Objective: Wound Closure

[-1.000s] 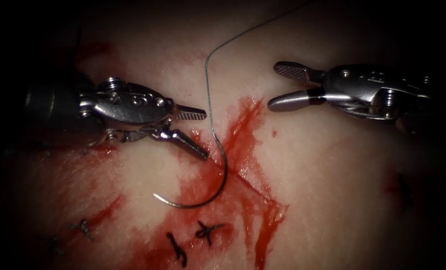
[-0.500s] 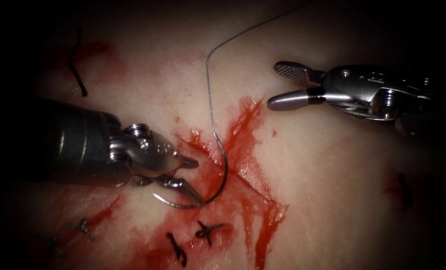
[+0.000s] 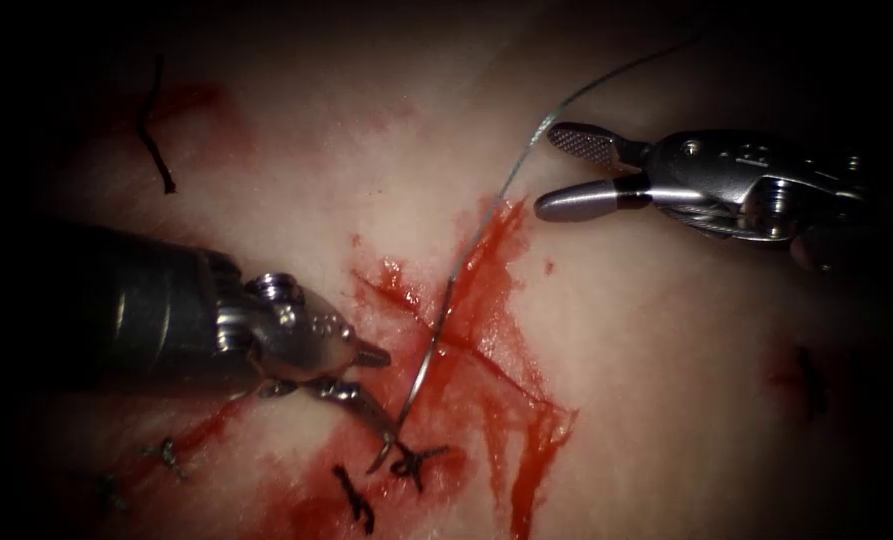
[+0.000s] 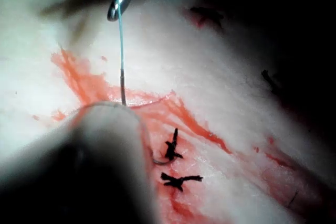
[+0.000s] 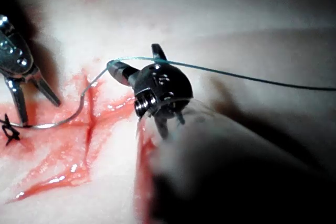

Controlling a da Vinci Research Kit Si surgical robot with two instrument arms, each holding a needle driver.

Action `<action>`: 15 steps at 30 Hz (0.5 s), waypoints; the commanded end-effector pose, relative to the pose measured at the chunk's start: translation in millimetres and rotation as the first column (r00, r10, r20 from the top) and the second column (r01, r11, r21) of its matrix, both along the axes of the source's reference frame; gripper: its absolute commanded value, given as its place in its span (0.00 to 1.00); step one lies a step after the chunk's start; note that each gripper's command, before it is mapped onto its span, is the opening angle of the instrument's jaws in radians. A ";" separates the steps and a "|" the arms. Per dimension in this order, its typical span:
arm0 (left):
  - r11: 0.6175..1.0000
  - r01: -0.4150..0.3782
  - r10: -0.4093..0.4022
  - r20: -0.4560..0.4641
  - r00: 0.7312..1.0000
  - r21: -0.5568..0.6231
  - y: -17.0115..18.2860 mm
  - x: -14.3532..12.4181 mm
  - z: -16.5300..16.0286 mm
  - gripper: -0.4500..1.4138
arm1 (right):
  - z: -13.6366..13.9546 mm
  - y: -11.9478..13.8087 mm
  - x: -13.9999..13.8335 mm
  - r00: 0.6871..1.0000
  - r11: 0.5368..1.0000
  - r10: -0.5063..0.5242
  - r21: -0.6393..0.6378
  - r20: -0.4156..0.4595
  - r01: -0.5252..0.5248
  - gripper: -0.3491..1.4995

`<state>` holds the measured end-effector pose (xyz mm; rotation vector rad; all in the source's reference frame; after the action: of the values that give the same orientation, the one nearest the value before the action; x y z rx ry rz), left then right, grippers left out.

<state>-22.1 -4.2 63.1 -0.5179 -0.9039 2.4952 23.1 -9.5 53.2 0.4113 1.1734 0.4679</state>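
The curved needle [image 3: 426, 375] stands tilted on the tissue [image 3: 666, 330] across the cut [image 3: 496, 365], among red fluid. Its point lies left of the cut, beside a black knot [image 3: 416, 462]. I see no part of it in the tissue. My left tool [image 3: 390, 396] is open left of the cut, and its lower jaw tip touches the needle near the point. The right wrist view shows that tool [image 5: 37, 113] spread open at the needle [image 5: 68, 116]. The thread [image 3: 506, 185] runs straight up past my right tool [image 3: 551, 172], which is open and holds nothing.
A second tied knot [image 3: 356, 497] sits below the first, and both knots [image 4: 171, 148] appear in the left wrist view. Older stitches [image 3: 169, 457] mark the lower left. A cut end of thread [image 3: 151, 130] lies at the upper left.
The left tool dropped from beside the needle's rear to its point end. The needle's point then swung down and right. The thread's loop pulled straight. The right tool stayed still.
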 end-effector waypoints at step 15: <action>0.886 0.370 -0.343 -0.142 0.929 0.279 0.3 0.2 1.2 0.33 | 0.5 -0.3 1.0 1.000 1.000 -0.002 -0.006 -0.002 0.002 0.89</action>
<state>-21.5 -3.8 63.8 -0.4144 -1.0405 1.9395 23.2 -9.9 53.5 0.4083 1.1734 0.4637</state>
